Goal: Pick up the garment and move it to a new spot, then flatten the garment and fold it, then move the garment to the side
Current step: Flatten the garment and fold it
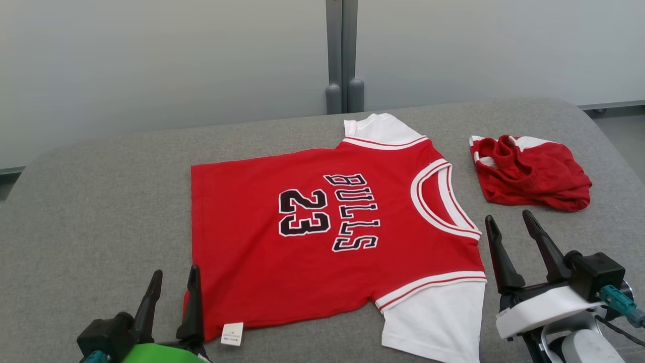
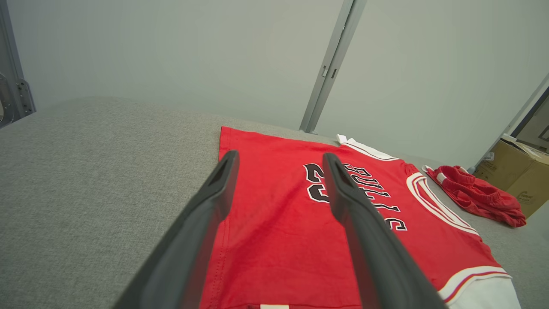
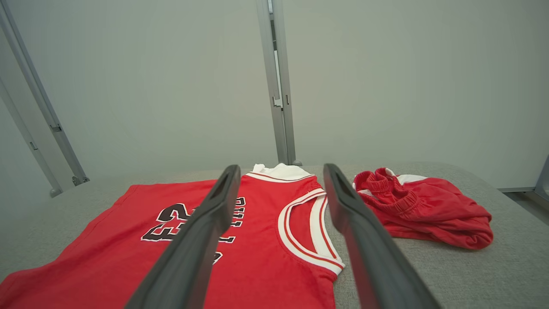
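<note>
One red jersey [image 1: 302,242] lies flat, mid grey table [image 1: 101,201], collar toward 3 o'clock, hem toward 9. At 7 o'clock, left pincer [image 1: 175,272] spread, empty, by hem corner; may overlap fabric edge, contact unclear. At 4 o'clock, right pincer [image 1: 508,216] spread, empty, just beside collar. Crumpled red shorts [image 1: 534,176] at 2 o'clock, apart from jersey.

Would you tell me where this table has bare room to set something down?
Widest bare patch: table left of the jersey. A narrower strip runs behind it. Crowded between collar and red shorts, near the right gripper.
</note>
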Controlling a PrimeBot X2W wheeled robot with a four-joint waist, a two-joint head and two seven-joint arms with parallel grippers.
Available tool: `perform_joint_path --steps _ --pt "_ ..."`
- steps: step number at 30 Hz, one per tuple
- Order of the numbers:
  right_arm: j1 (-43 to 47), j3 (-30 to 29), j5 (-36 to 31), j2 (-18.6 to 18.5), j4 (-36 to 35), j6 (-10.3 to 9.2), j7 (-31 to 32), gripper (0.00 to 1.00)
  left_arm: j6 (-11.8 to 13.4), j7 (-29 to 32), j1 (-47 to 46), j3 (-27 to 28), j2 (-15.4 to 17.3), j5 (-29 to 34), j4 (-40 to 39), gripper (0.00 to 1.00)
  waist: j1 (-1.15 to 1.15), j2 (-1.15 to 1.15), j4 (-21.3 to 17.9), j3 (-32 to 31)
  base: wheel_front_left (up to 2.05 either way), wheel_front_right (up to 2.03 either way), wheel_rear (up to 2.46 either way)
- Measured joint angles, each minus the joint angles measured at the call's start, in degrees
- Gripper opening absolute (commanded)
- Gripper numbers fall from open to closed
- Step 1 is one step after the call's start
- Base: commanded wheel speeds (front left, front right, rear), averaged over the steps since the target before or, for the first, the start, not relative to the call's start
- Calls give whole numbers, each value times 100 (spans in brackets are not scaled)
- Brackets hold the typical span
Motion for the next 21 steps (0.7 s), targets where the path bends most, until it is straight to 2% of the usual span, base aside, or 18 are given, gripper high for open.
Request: perform_joint_path --steps 13,21 --pt "355 7 151 172 374 2 0 100 7 27 264 -97 -55 -12 203 100 0 0 13 43 0 0 0" --pt "625 -49 509 311 802 2 66 100 76 337 436 -83 -55 -134 456 100 0 0 20 167 0 0 0"
